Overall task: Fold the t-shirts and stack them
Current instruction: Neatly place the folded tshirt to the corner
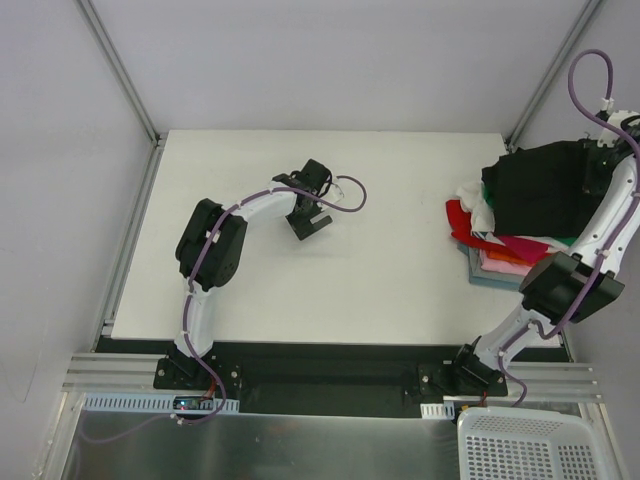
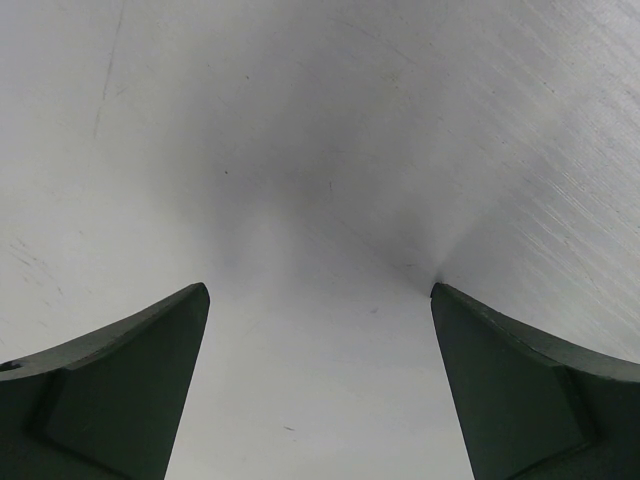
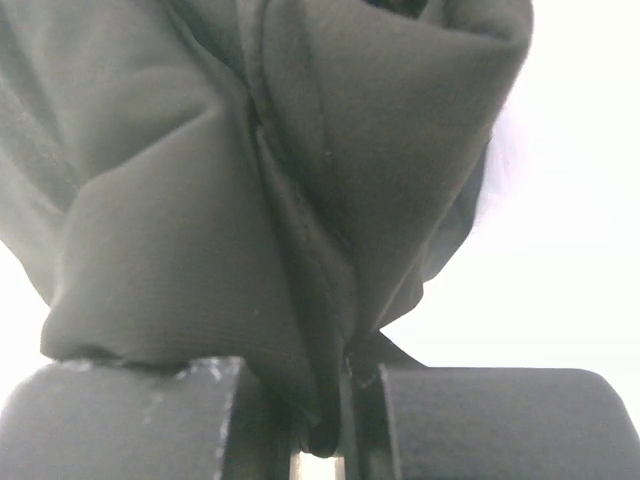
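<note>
A white table [image 1: 400, 285] fills the middle. Along the table's near edge runs a black strip [image 1: 330, 365]. Nearer than that lies a steel sheet [image 1: 300, 450], and a white slotted basket [image 1: 525, 450] sits off the table's near right corner.

A: Can you read anything on the black t-shirt [image 1: 540, 190]?
B: No, you find no legible lettering on it in any view.
A: And the folded pile [image 1: 505, 262] or the surface [image 1: 400, 270]?
B: Nothing you can read there either: no labels, numbers or signs.

The black t-shirt [image 3: 180, 200] is matt cloth; the table [image 2: 320, 150] smooth, faintly scratched.
</note>
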